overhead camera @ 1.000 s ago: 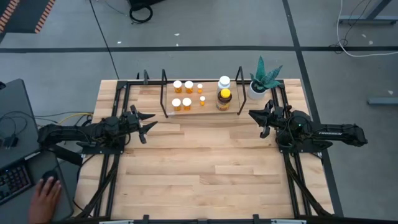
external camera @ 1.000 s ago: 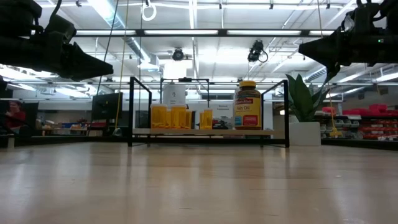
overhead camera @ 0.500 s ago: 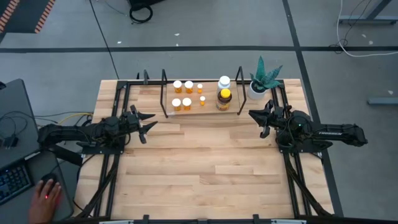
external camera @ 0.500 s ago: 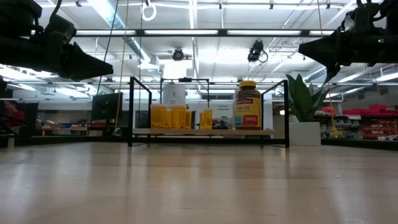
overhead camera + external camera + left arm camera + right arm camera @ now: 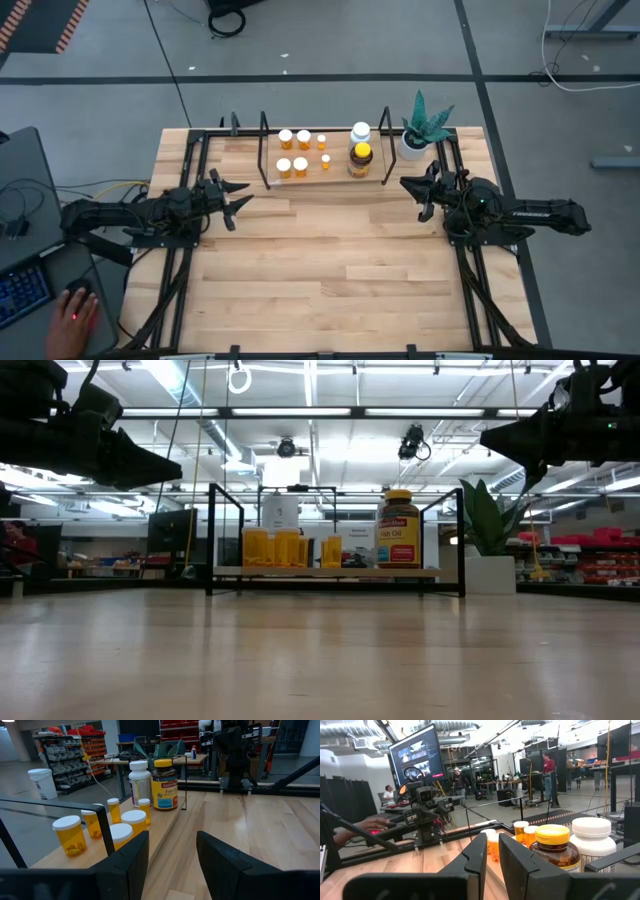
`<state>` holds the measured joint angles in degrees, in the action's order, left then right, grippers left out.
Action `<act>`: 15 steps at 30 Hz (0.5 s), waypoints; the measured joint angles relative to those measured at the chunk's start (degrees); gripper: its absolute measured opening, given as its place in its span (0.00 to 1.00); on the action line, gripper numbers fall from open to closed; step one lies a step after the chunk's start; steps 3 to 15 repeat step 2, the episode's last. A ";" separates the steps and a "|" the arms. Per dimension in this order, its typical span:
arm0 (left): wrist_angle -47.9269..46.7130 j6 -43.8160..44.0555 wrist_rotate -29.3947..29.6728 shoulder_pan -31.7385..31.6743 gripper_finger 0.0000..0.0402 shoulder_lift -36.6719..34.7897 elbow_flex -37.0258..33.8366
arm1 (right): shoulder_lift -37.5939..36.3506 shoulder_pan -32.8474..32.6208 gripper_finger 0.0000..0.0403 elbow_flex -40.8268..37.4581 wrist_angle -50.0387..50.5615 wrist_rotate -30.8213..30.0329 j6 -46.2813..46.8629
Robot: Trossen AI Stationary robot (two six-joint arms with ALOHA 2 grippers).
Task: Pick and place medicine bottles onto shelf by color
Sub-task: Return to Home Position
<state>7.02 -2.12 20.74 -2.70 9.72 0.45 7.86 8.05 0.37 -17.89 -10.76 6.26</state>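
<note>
Wooden tabletop point(image 5: 330, 280), seen from above, with a workshop floor around it. At the far edge stands the shelf point(image 5: 340, 150), and every bottle I can see is on it. Six small orange bottles point(image 5: 300, 164) are grouped at its left end. The white bottle point(image 5: 360, 131) and the amber bottle point(image 5: 361, 158) stand together at its right end, the amber one nearer. A potted plant point(image 5: 413, 146) sits just right of the shelf. My left pincer point(image 5: 241, 206) hovers over the tabletop's left side, fingers apart and empty. My right pincer point(image 5: 411, 200) hovers over the right side, also parted and empty. I judge the sorting finished, with only parking my arms left.
</note>
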 joint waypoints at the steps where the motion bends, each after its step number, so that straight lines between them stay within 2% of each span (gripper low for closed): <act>1: 0.00 0.01 -0.01 -0.01 0.43 0.02 0.00 | 0.00 0.01 0.14 0.00 -0.02 0.00 0.00; 15: 0.00 0.01 0.01 -0.02 0.43 0.01 0.00 | 0.00 -0.01 0.14 0.01 0.00 0.00 0.00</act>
